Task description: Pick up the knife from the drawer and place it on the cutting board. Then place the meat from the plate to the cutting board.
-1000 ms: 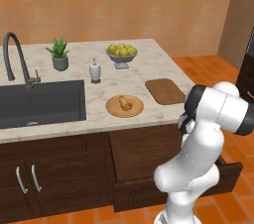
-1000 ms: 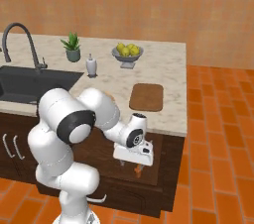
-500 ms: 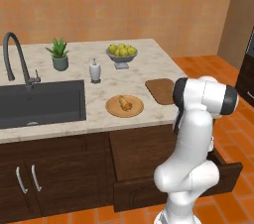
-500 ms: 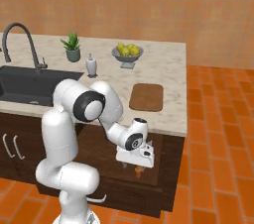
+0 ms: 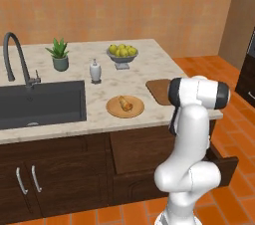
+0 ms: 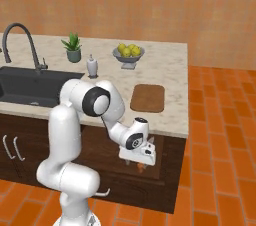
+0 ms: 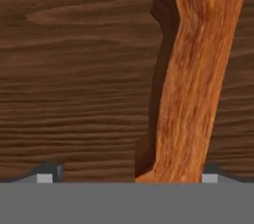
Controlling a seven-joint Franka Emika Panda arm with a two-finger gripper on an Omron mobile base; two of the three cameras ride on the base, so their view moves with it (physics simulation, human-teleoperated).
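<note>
Up close we see the knife [image 7: 193,84] between spread, ungripping fingertips [image 7: 49,172]; wider views show the marble counter [image 6: 165,70].

Since the earlier frames, the arm's upper joints have swung right; the gripper [image 6: 141,165] stays low in the drawer [image 6: 159,166], over the knife [image 7: 194,74].
</note>
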